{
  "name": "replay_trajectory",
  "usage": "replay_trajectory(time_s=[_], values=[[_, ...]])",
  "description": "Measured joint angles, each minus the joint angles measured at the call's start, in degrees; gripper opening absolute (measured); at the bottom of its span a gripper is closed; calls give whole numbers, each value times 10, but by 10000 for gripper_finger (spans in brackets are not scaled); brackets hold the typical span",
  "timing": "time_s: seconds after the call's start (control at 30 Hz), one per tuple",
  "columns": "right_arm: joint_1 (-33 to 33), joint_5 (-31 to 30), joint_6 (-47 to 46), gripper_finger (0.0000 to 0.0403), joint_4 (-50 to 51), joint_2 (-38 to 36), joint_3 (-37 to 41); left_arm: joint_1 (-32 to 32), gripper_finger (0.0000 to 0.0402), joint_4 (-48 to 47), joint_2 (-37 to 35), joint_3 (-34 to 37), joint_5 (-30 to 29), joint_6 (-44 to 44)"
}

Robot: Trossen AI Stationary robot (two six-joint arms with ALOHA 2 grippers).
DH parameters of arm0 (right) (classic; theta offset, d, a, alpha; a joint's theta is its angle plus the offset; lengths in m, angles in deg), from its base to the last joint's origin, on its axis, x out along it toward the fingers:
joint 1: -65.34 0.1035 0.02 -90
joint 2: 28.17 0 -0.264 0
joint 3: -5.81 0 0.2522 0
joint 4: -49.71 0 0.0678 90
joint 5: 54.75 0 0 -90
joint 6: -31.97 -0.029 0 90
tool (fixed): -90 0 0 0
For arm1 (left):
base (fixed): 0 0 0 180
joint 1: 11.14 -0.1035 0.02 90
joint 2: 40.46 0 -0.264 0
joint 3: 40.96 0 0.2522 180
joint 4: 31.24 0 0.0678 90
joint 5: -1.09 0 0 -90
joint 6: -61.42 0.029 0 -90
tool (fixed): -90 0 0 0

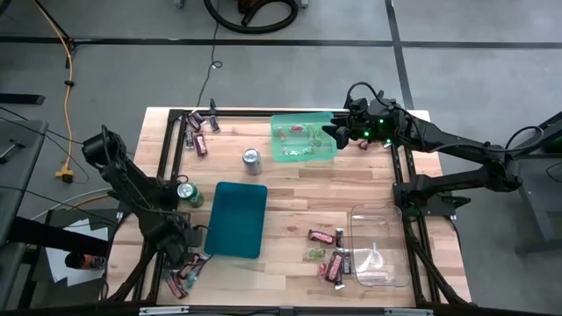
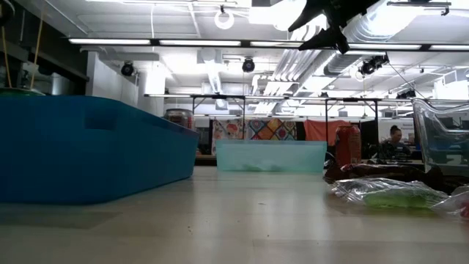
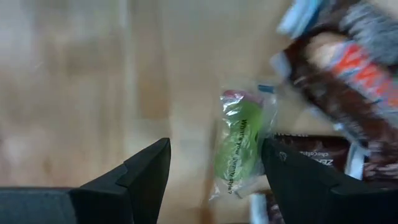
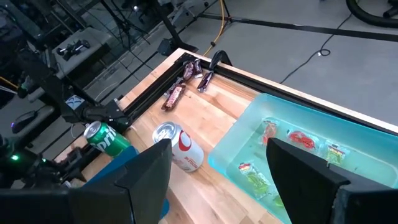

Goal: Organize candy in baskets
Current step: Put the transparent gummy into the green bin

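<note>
The dark teal basket (image 1: 239, 219) sits in the middle of the table. The light green basket (image 1: 302, 139) holds small sweets. The right gripper (image 1: 336, 133) hangs over it, open and empty. The left gripper (image 3: 214, 171) is open around a green candy (image 3: 237, 143) on the wood, not squeezing it.

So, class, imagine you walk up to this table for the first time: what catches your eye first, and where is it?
The dark teal basket lies empty near the table's middle, while the light green basket at the far edge already holds several small candies, with the right tool open above its right end. The left tool hangs open over a green wrapped candy at the table's near left corner, beside dark brown bars.
</note>
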Motion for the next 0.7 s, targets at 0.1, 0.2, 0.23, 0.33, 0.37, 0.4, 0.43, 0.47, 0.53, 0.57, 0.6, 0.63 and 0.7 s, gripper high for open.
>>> replay_trajectory(time_s=[0.1,0.2,0.23,0.33,0.37,0.4,0.43,0.47,0.53,0.57,0.6,0.63,0.7], values=[[0,0,0,259,0,0,0,0,241,27,0,6,-2,5],[0,0,0,259,0,0,0,0,232,29,1,9,-9,-8],[0,0,0,259,0,0,0,-2,224,29,1,11,-9,-16],[0,0,2,259,0,0,0,-11,171,26,1,15,-10,-40],[0,0,3,259,0,0,0,-16,144,25,1,15,-9,-44],[0,0,3,259,0,0,0,-21,111,24,1,15,-7,-45],[0,0,3,259,1,0,0,-28,75,24,1,15,-1,-46],[0,0,3,259,1,0,0,-35,41,22,1,15,9,-46],[0,0,3,259,2,0,0,-50,16,10,-6,15,30,-58],[0,0,3,259,2,0,0,-57,16,-1,-14,14,39,-62],[0,0,3,259,2,0,0,-63,14,-15,-25,12,47,-64],[0,0,3,259,2,0,0,-69,9,-30,-41,7,54,-65],[0,0,4,259,2,0,0,-81,4,-61,-82,-12,61,-60]])
